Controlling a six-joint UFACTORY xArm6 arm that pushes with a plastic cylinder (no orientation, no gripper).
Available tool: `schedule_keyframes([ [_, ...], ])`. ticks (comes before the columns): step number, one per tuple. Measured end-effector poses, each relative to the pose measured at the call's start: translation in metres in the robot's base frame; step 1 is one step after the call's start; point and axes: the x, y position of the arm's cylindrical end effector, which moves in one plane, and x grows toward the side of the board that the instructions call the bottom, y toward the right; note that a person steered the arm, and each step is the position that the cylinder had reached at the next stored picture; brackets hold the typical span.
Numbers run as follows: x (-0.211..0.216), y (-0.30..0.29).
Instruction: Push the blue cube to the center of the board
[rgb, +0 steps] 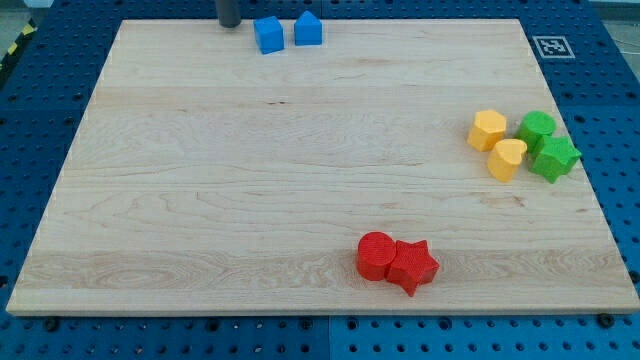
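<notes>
The blue cube (268, 34) sits near the view's top edge of the wooden board (250, 180), left of centre. A second blue block (308, 29), with a peaked top, stands just to its right, a small gap between them. My tip (229, 24) is at the view's top, a short way left of the blue cube and slightly above it, not touching it. The rod runs out of the frame's top.
At the view's right stand two yellow blocks (488, 130) (507, 159) and two green blocks (537, 129) (555, 158), clustered together. A red round block (376, 256) and a red star (413, 266) touch near the view's bottom. A marker tag (551, 46) sits off the board's top right corner.
</notes>
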Motion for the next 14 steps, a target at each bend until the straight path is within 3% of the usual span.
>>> schedule_keyframes([
  [4, 0.006, 0.042],
  [7, 0.063, 0.086],
  [14, 0.106, 0.088],
])
